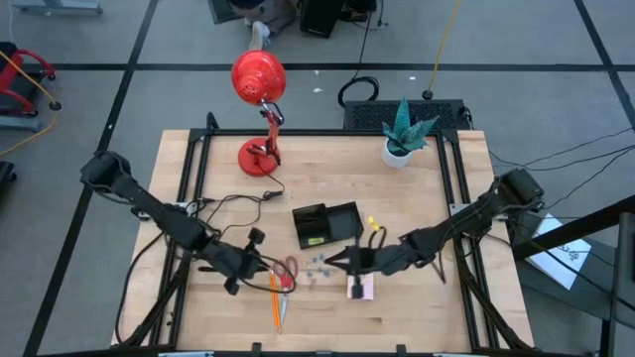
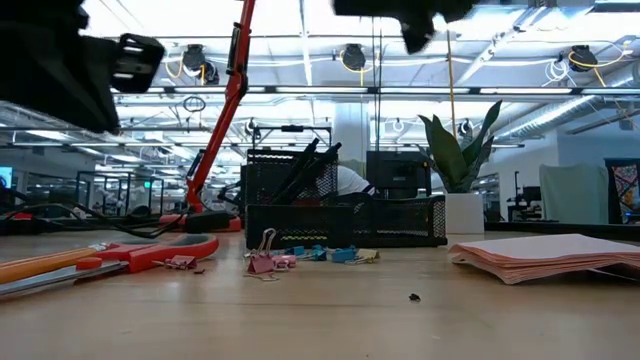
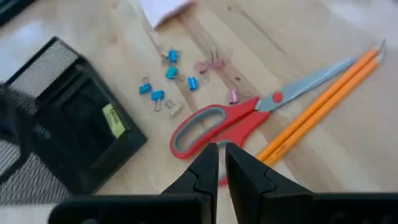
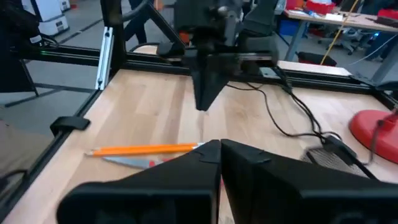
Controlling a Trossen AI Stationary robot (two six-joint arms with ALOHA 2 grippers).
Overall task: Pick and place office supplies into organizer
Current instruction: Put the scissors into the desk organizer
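Observation:
The black mesh organizer [image 1: 325, 224] stands at mid-table, and dark pens [image 2: 303, 168] lean in it. In front of it lie the red-handled scissors [image 3: 214, 121], two orange pencils [image 3: 323, 99], small blue and pink clips [image 3: 163, 84], a pink sticky-note pad [image 1: 359, 288] and a small yellow piece [image 1: 374, 223]. My left gripper [image 3: 222, 157] hovers shut above the scissors' handle end and holds nothing. My right gripper [image 4: 219, 152] is shut and raised over the clips, near the pad, and points at the left arm [image 4: 208, 56].
A red desk lamp [image 1: 260, 109] stands at the far left of the table, its cable running toward my left arm. A potted plant [image 1: 402, 134] sits at the far right. Bare wood lies along the near edge on both sides of the supplies.

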